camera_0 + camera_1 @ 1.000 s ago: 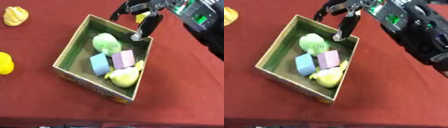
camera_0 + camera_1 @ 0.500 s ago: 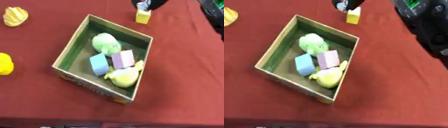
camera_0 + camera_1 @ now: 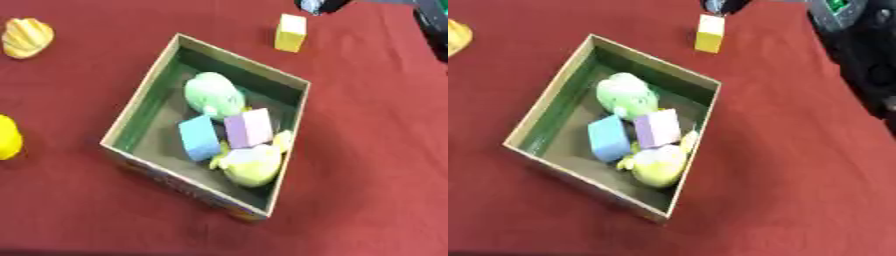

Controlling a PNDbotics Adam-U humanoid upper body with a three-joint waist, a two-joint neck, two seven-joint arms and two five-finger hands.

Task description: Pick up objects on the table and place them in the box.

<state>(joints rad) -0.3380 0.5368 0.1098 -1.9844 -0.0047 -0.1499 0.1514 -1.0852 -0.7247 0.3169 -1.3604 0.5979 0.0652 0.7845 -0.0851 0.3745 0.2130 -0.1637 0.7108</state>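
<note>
At the top edge we see only a dark tip of our right hand (image 3: pixel 721 5); whether its fingers are spread, pressed together or pinching anything, we cannot tell. Just below those fingers, apart from them, stands a yellow block (image 3: pixel 709 33) upright on the red bench (image 3: pixel 798 150).

Further down and to the left of the fingers sits the cardboard box (image 3: pixel 296 115), open at the top with a green inner lining (it lies askew to our view). Inside it, nearest the fingers, is a pale green soft toy (image 3: pixel 213 95); beyond that a lilac block (image 3: pixel 248 127) and a blue block (image 3: pixel 199 138) lie side by side, not quite touching. At the box's near corner rests a yellow-green soft toy (image 3: pixel 251 161), against the lilac block.

Far to the left of the fingers, outside the box, a yellow ridged object (image 3: pixel 24 38) lies on the bench, and another yellow object (image 3: pixel 7 138) shows at the left edge. Our dark right arm (image 3: pixel 868 55) fills the upper right corner.
</note>
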